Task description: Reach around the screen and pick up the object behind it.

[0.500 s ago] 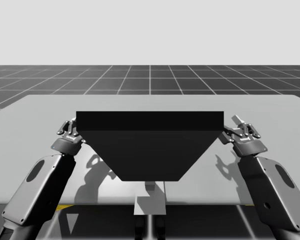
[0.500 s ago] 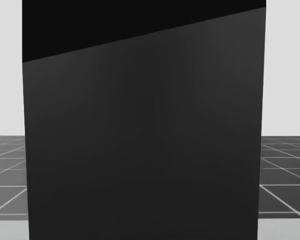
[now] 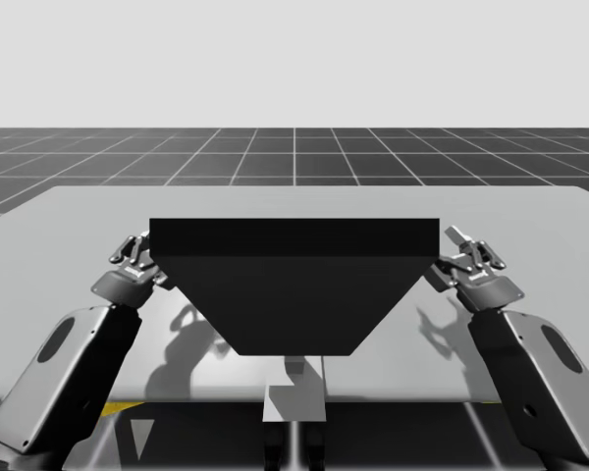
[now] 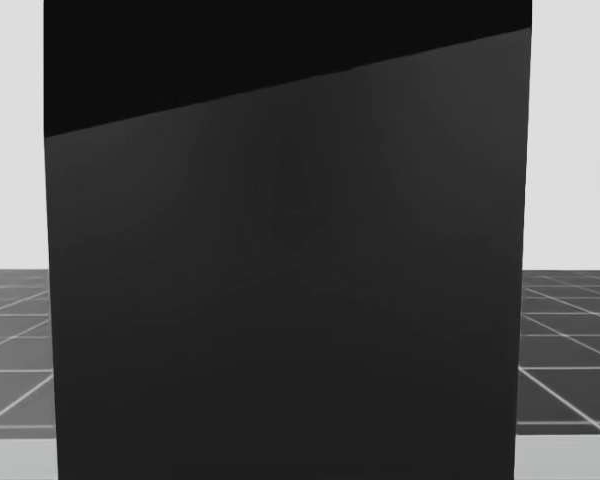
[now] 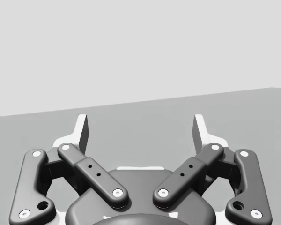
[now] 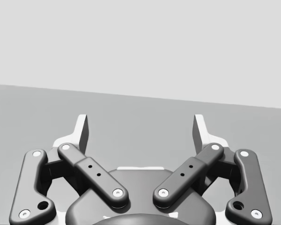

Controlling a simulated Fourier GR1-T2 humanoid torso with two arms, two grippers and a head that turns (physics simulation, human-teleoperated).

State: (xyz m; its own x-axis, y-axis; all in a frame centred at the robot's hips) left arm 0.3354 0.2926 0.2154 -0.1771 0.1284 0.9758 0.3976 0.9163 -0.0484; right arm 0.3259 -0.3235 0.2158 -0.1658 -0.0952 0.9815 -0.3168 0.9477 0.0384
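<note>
Floor: dark floor [image 3: 294, 157], pale grid lines, level horizon.
Backdrop: plain light grey backdrop [image 3: 294, 59].
Furniture: pale grey table [image 3: 79, 211], soft shadows on it.

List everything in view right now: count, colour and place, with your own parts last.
screen: one, black, upright on the middle of the table, between my two grippers
table: one, grey, under the screen
floor: one, dark with a pale grid, beyond the table
left gripper: one, dark grey with pale fingertips, open with nothing between its fingers, by the screen's left edge
right gripper: one, same colours, open with nothing between its fingers, by the screen's right edge
</note>
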